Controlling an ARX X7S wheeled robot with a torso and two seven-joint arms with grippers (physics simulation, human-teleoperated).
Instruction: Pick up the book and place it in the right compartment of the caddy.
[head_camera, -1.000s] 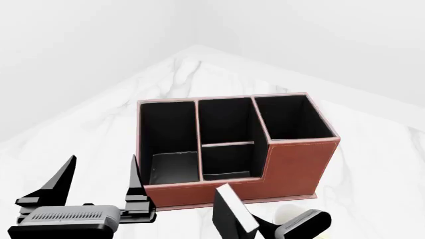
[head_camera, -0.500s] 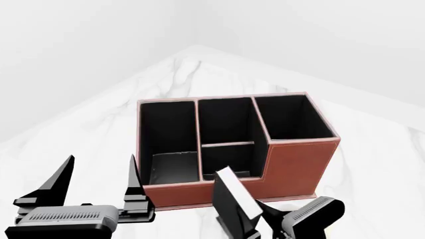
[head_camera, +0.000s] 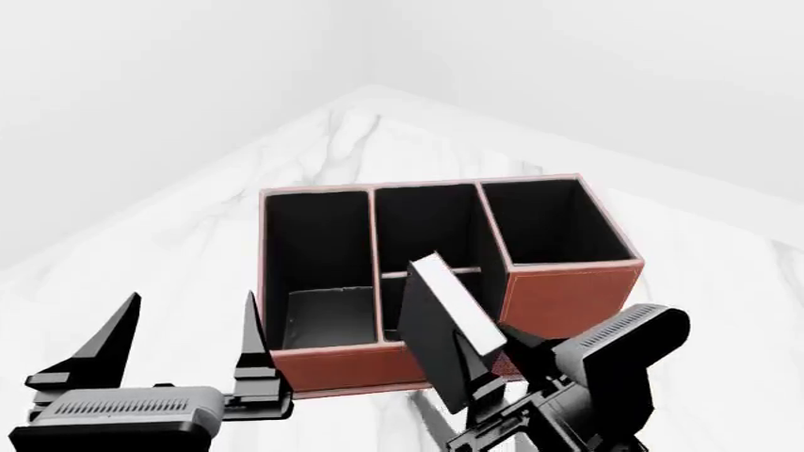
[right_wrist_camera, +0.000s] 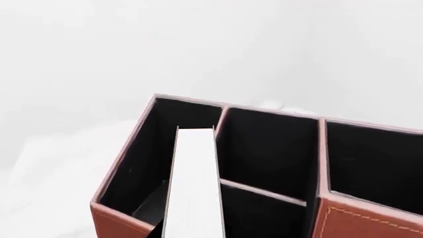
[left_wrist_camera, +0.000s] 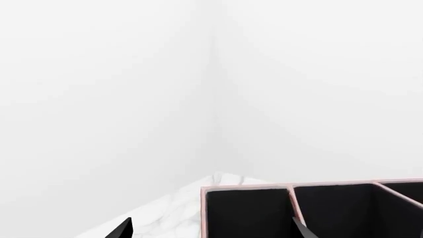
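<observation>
Current step, as judged from the views: carrying the book (head_camera: 440, 330) to the right compartment (head_camera: 553, 224) of the caddy (head_camera: 566, 311).

**State**
- The right gripper (head_camera: 484, 391) has its fingers clamped on the lower end of the book. The book is in the air, tilted, its top leaning toward the caddy.
- In the head view the book lies in front of the caddy's low front wall, across the line of the middle sections. In the right wrist view its white page edge (right_wrist_camera: 191, 183) lines up with the divider between the wide end section and the middle sections, so it is not yet aligned with the target.
- The left gripper (head_camera: 188, 353) hovers beside the caddy's other end with its fingers apart and nothing between them. It is clear of the carry path.

**Procedure**
1. Raise the book until its lower edge clears the tall front wall of the right compartment; this wall stands higher than the stepped front.
2. Shift the book sideways toward the robot's right until it sits over the square black well.
3. Bring the book upright so it enters end first, with its faces parallel to the walls.
4. Lower it inside the rim, then release.

**Caution**
- A tilted book may catch on the pale rim or on the divider beside the middle sections.
- Do not release over the middle sections.
</observation>
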